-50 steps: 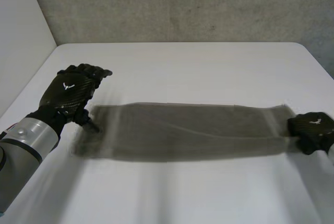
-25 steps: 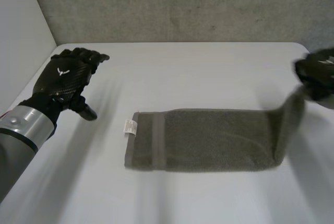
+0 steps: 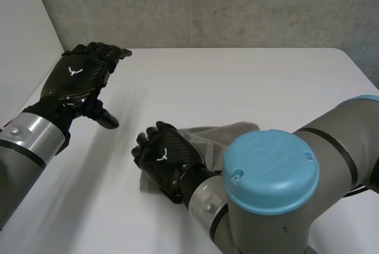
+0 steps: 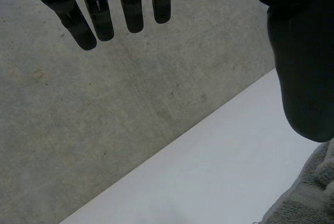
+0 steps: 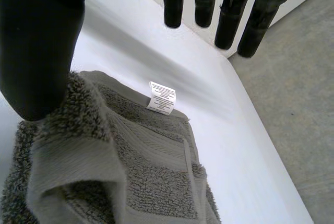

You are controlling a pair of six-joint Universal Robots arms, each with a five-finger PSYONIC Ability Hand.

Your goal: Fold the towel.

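Observation:
The grey-brown towel [image 3: 224, 135] lies doubled over on the white table [image 3: 249, 82], mostly hidden behind my right arm in the head view. My right hand [image 3: 163, 158] hovers over the towel's left end, open. In the right wrist view the towel [image 5: 151, 151] lies under the palm with its top layer's edge by the thumb [image 5: 42, 41], its white label [image 5: 162, 97] sticks out past the fold, and the fingers [image 5: 229, 18] are straight. My left hand [image 3: 77, 82] is raised at the table's far left, open and apart from the towel. Its fingers [image 4: 99, 10] are straight, with the towel's edge [image 4: 310, 200] under the thumb side.
A concrete wall [image 3: 207, 5] runs behind the table's back edge, and a white wall [image 3: 23, 41] stands along its left side. My right arm's blue-capped joint [image 3: 272, 168] bulks over the table's front middle.
My right hand swept from the table's right side to the left with the towel's right end, laid it over the left end and let go. My left hand rose slightly.

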